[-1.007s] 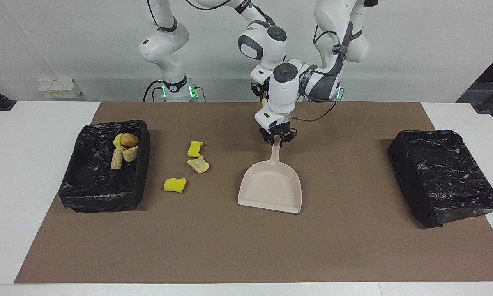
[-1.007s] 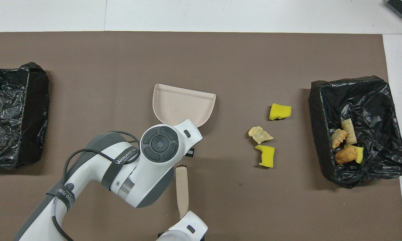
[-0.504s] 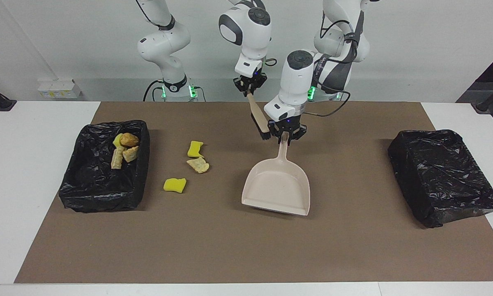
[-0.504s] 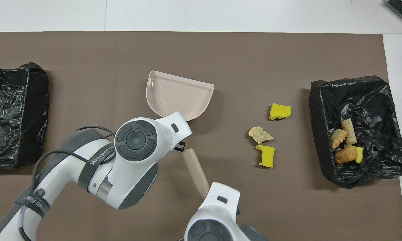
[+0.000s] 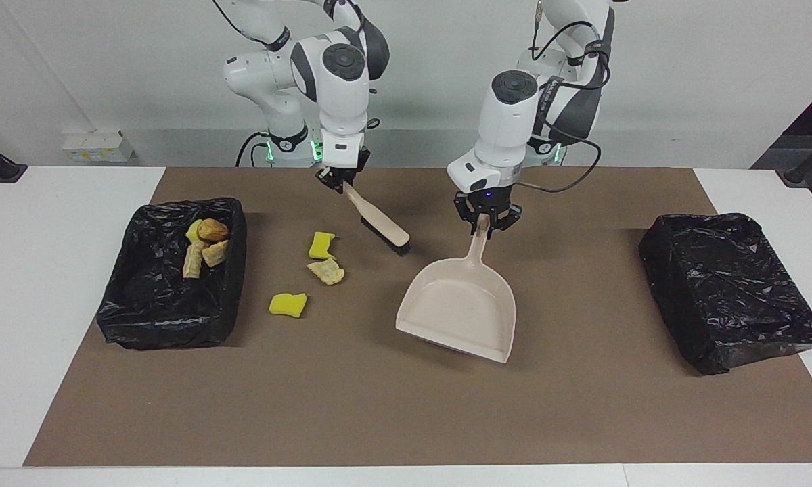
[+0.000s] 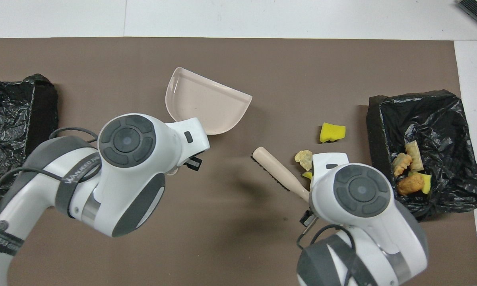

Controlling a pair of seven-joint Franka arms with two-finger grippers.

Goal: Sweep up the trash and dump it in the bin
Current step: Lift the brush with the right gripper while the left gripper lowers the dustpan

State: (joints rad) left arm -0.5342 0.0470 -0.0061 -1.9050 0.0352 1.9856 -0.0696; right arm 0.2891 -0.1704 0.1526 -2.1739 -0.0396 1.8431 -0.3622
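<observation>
Currently three scraps of trash are lying on the brown mat [image 5: 379,406] toward the right arm's end of the table: a yellow sponge chunk [image 5: 321,245] touching a golden pastry piece [image 5: 327,271], and a second sponge chunk [image 5: 288,304] sitting a little farther from the robots, apart from that pair. Four more scraps [image 5: 203,245] are resting inside the open bin [image 5: 169,318], lined with black plastic, just beside them at that same end.

Over the mat near the loose scraps, the right gripper [image 5: 339,180] is clamping shut on the handle of the beige brush [image 5: 379,222], which is slanting down with its dark bristles hanging well above the mat between the scraps and the dustpan [image 5: 461,308]. The left gripper [image 5: 486,222] is pinching the tip of the dustpan's handle, its jaws standing only narrowly apart around it; the pan is tilting with its wide mouth pointing away from the robots, and whether its lip is touching the mat cannot be told.

A second black-lined bin [image 5: 727,291] is sitting at the left arm's end of the table, well apart from everything else
</observation>
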